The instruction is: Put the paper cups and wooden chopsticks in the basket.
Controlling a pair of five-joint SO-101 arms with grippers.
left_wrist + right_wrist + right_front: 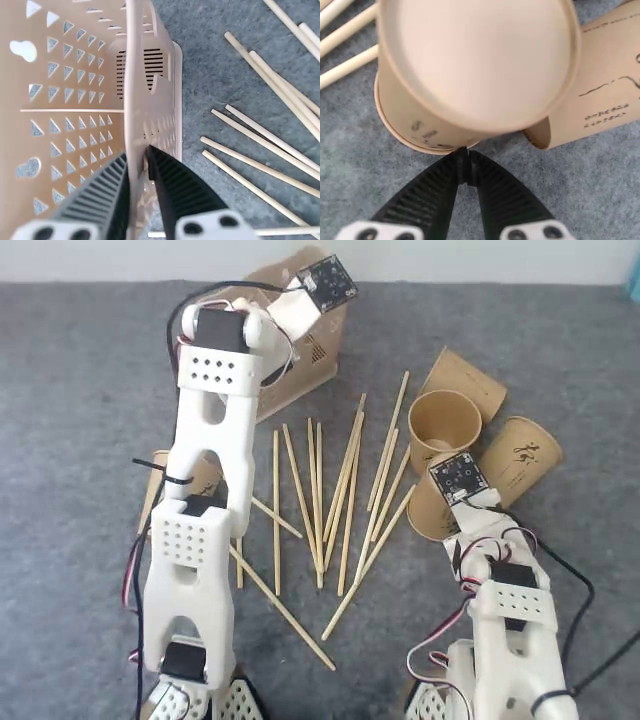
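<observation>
The tan perforated basket stands tilted at the back. My left gripper is shut on the basket's wall. Several wooden chopsticks lie fanned across the middle, some beside the basket. An open paper cup stands at the right, with another cup upside down against its near side. My right gripper is shut on nothing, just by the rim of that lower cup, beneath its closed base. A third cup lies on its side next to them.
A cup lies behind the standing one. Another brown cup and a chopstick are partly hidden under the left arm. Grey carpet covers the table, with open room at far left and front centre.
</observation>
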